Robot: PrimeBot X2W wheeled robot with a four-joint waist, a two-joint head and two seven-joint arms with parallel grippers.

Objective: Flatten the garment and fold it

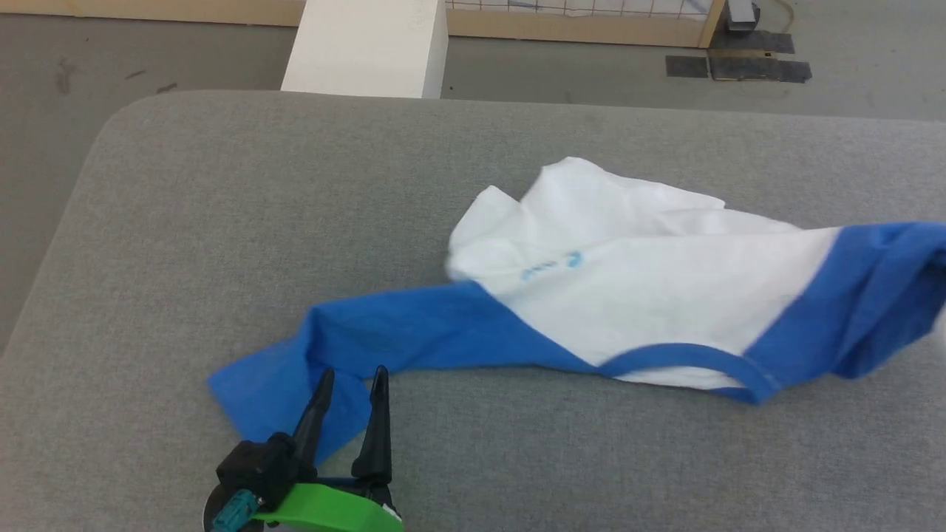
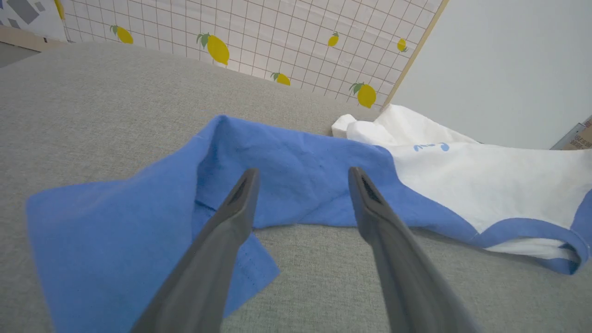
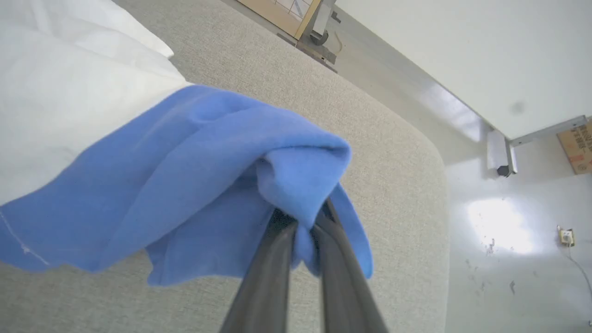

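The garment (image 1: 635, 288) lies crumpled across the grey padded table, white body in the middle, blue neck trim toward me, small blue lettering (image 1: 550, 266) on the chest. One blue sleeve (image 1: 369, 340) stretches to the lower left. My left gripper (image 1: 351, 380) stands open over that sleeve's end, fingers (image 2: 240, 203) apart with nothing between them. The other blue sleeve (image 1: 879, 295) is lifted at the right edge. In the right wrist view my right gripper (image 3: 303, 226) is shut on a bunched fold of that sleeve (image 3: 222, 171).
The grey table (image 1: 222, 222) has a rounded far-left corner, floor beyond it. A white block (image 1: 369, 48) and a wooden-framed panel (image 1: 576, 26) stand past the far edge. A lemon-patterned panel (image 2: 259, 37) shows in the left wrist view.
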